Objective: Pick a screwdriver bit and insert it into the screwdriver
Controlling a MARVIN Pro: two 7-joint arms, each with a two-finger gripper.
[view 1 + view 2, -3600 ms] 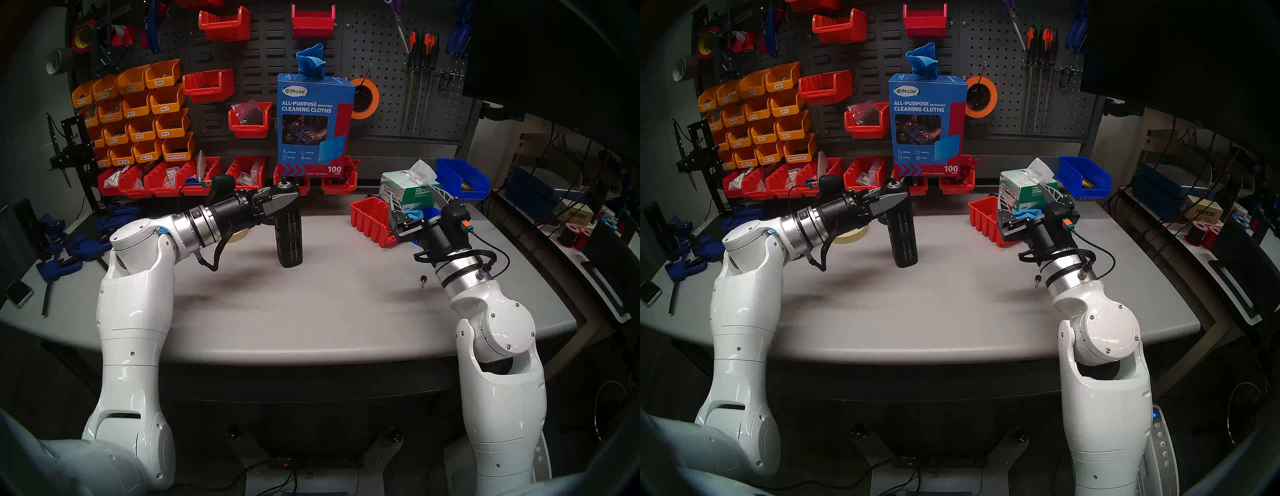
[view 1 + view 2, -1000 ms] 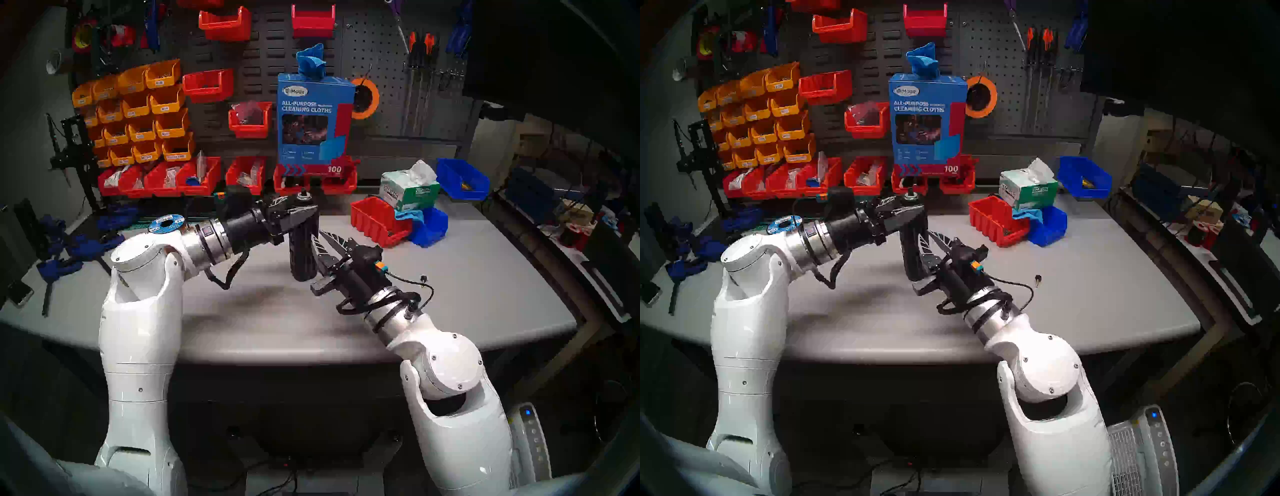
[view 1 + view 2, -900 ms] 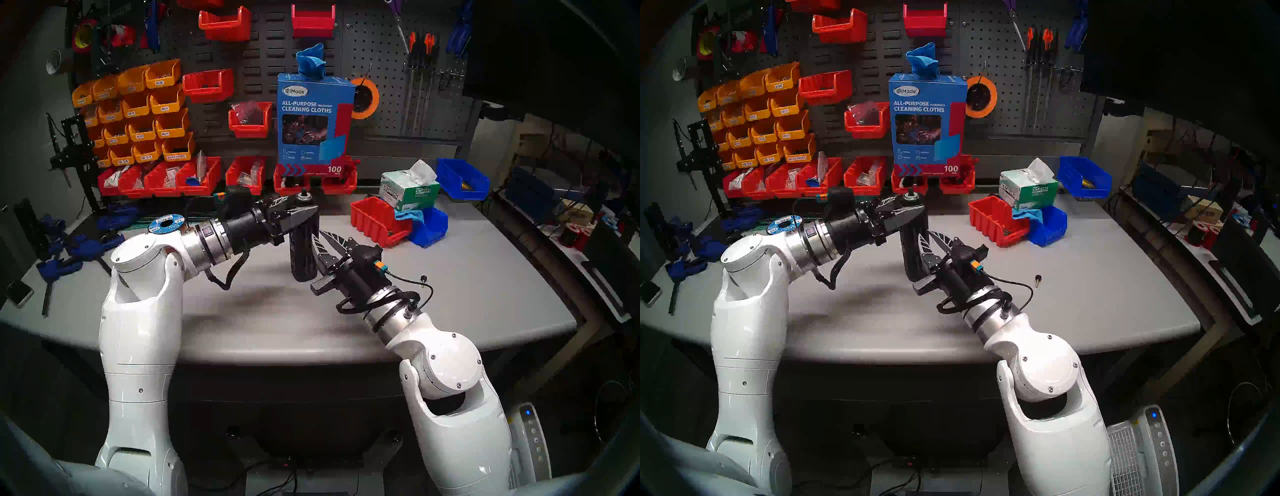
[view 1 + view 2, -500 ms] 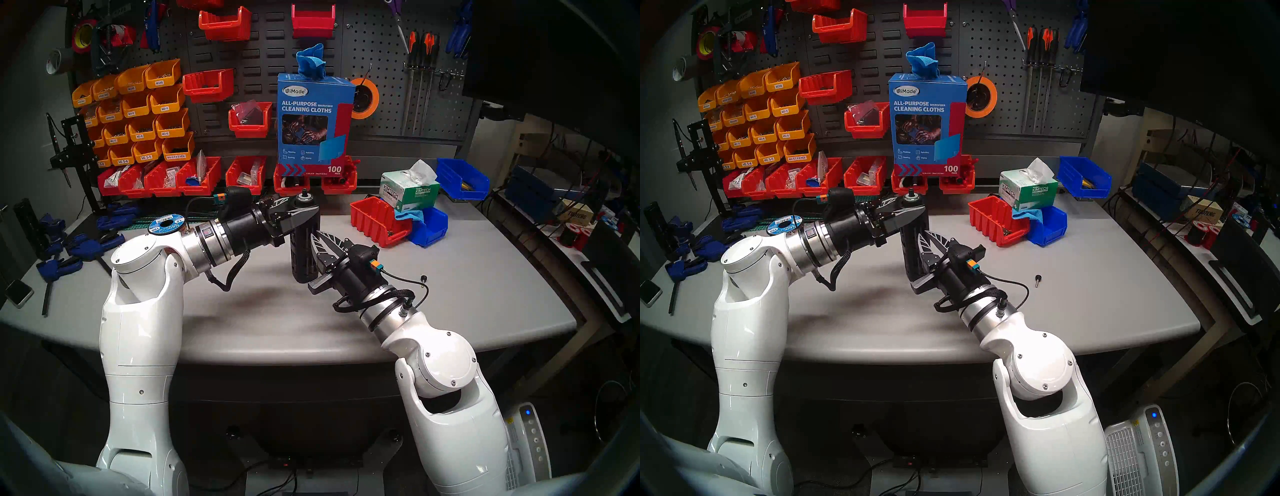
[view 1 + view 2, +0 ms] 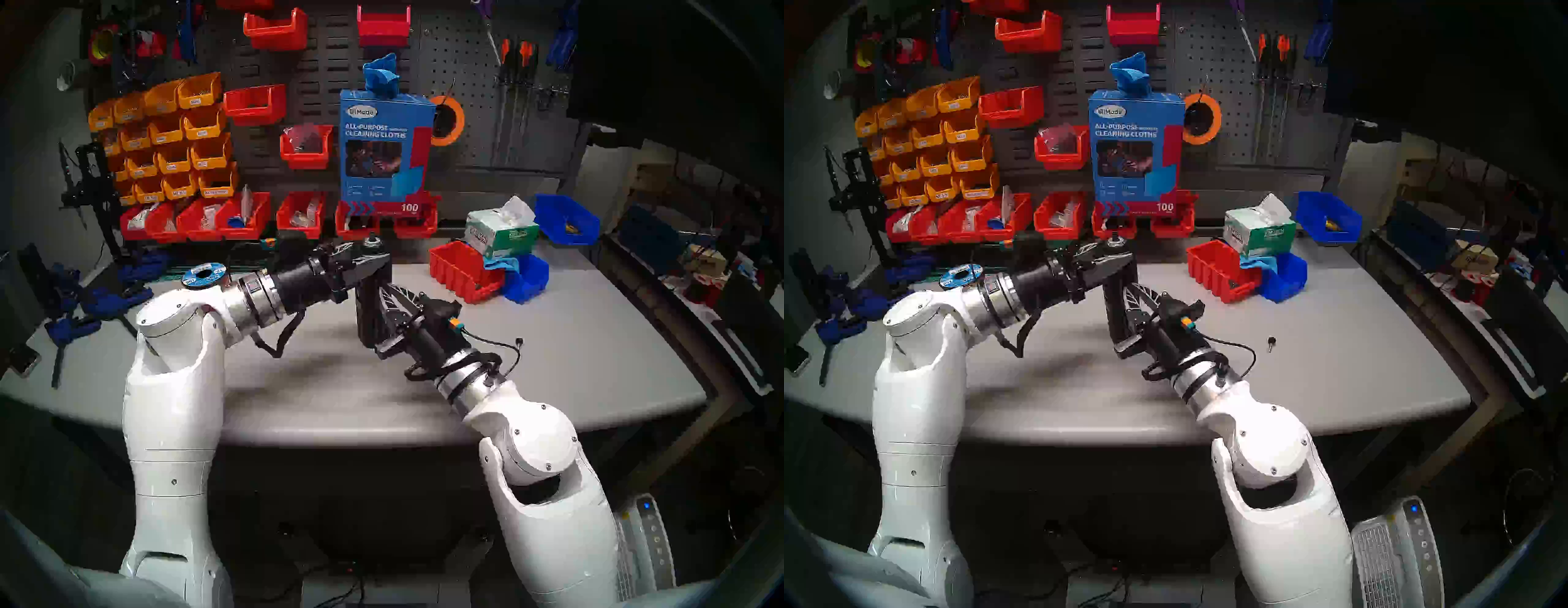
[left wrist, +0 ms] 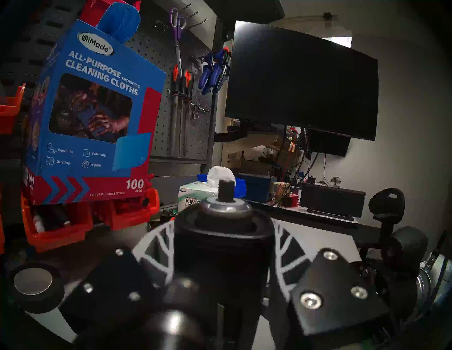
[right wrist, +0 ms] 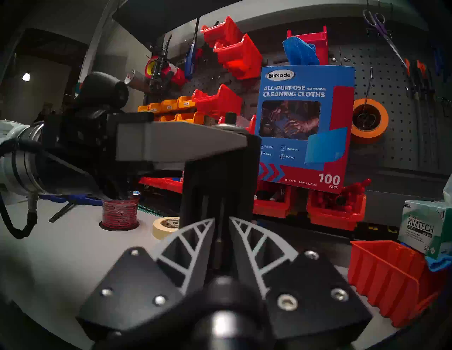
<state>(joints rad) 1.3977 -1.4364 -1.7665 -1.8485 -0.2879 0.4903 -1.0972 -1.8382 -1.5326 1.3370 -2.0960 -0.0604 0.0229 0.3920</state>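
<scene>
The screwdriver (image 5: 365,310), a thick black slotted cylinder, hangs upright above the grey table. My left gripper (image 5: 379,258) is shut on its upper end, its fingers on both sides in the left wrist view (image 6: 222,232). A short dark stub stands in the silver-ringed top (image 6: 225,190). My right gripper (image 5: 379,288) points at the cylinder's side. In the right wrist view its fingertips (image 7: 221,220) stand a narrow gap apart around a thin dark screwdriver bit (image 7: 220,234) lying in a slot. Contact with the bit cannot be made out.
A small black round-headed pin (image 5: 518,342) lies right of my right wrist. At the back right are a red bin (image 5: 458,271), a blue bin (image 5: 528,278) and a tissue box (image 5: 500,233). A tape roll (image 7: 166,226) and wire spool (image 7: 119,212) sit behind the cylinder.
My right gripper has pushed in closer to the cylinder's side and its fingers have narrowed around the slot. The left gripper keeps its hold, almost still.
</scene>
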